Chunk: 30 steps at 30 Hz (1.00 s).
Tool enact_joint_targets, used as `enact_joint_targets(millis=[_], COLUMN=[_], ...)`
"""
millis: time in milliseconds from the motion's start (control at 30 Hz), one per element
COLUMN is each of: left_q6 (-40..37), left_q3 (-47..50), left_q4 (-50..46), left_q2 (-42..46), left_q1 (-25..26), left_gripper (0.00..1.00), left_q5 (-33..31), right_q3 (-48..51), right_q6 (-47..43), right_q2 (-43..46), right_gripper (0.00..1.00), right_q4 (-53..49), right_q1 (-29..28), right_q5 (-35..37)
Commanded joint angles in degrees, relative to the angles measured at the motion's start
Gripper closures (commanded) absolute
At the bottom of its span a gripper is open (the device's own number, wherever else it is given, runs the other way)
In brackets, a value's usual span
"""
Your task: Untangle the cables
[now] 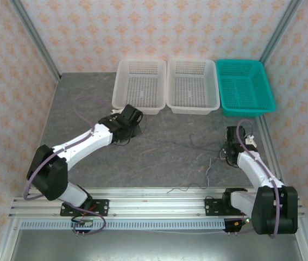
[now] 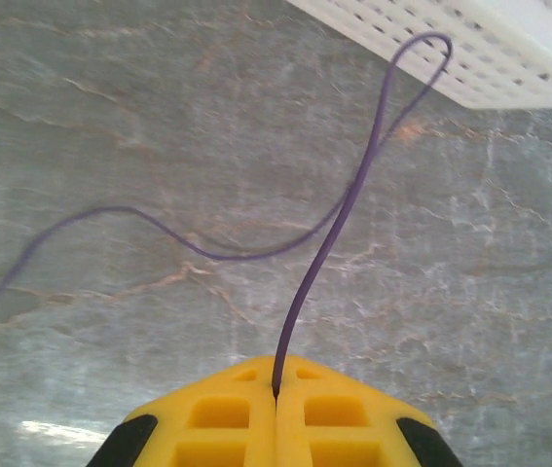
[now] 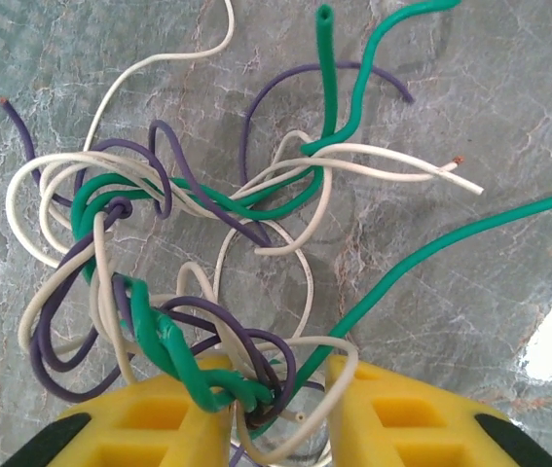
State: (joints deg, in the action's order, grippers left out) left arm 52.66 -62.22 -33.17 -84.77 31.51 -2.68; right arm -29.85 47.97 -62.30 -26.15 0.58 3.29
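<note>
Left end effector clamps the purple cable; right end effector stands apart.
The tangle sits in its gap, low in frame.

Cables lie on the table before baskets.

The grey veined stone-look tabletop is smooth and glossy, with bright glare. The thin green cable, thin white cable and thin purple cable wear smooth, faintly shiny plastic sheathing. The left gripper has matt yellow moulded-plastic fingers. The white perforated basket is plastic too.
</note>
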Motion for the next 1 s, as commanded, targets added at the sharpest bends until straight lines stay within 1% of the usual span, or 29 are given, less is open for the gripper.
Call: enact_joint_targets(millis=[0, 33, 67, 167, 267, 300, 367, 433, 500, 533, 733, 867, 900, 967], left_q6=[-3.4, -4.5, -6.0, -9.3, -11.0, -11.4, -11.9, -12.5, -13.7, -14.4, -19.6, -21.7, -23.9, -25.3], left_q3=[0.4, 0.2, -0.9, -5.2, -8.9, -9.9, -11.7, -15.1, -21.0, -24.3, -40.0, -49.6, -51.8, -56.1], left_q4=[-3.9, -4.2, -5.0, -9.1, -10.6, -10.3, -7.1, -4.1, -5.1, -6.1, -6.1, -4.2, -3.1, -1.1], left_q2=[6.9, 8.8, 10.4, 13.6, 16.3, 17.0, 17.7, 17.0, 15.4, 14.5, 10.6, 5.9, 4.6, 2.0], left_q1=[-5.3, -6.7, -7.7, -9.3, -9.8, -9.8, -9.8, -9.8, -9.7, -9.7, -9.8, -9.8, -9.8, -9.8], left_gripper=[1.0, 1.0, 1.0, 1.0, 1.0, 1.0, 1.0, 1.0, 1.0, 1.0, 1.0, 1.0, 1.0, 1.0], left_q5=[-4.1, -3.7, -3.5, -4.4, -3.2, -1.9, 3.6, 10.3, 12.3, 11.8, 7.1, 6.2, 6.1, 5.7], right_q3=[-2.0, -2.2, -2.4, -2.4, -3.5, -4.0, -4.9, -6.2, -7.8, -8.3, -11.6, -13.5, -13.9, -14.5], right_q6=[-0.4, 0.0, 0.3, 1.4, 1.5, 1.1, -1.5, -3.2, -4.0, -4.1, -2.5, -1.3, -1.1, -1.0], right_q2=[0.0, 0.3, 0.6, 1.1, 0.8, 0.8, 1.1, 2.1, 3.7, 4.8, 11.3, 13.0, 13.3, 13.9], right_gripper=[0.67, 0.6, 0.55, 0.55, 0.54, 0.53, 0.46, 0.34, 0.25, 0.22, 0.2, 0.2, 0.2, 0.2], right_q4=[-4.1, -4.7, -4.9, -3.9, -3.3, -2.9, -0.8, 0.0, -0.3, -0.3, -0.9, -0.2, -0.1, 0.0], right_q1=[0.3, 0.4, 0.5, 1.6, 1.7, 1.8, 1.7, 1.6, 1.7, 1.7, 1.5, 1.4, 1.3, 1.2], right_q5=[3.9, 4.7, 4.5, 2.4, 0.7, -0.4, -5.2, -10.5, -14.1, -15.6, -21.1, -24.6, -24.9, -25.4])
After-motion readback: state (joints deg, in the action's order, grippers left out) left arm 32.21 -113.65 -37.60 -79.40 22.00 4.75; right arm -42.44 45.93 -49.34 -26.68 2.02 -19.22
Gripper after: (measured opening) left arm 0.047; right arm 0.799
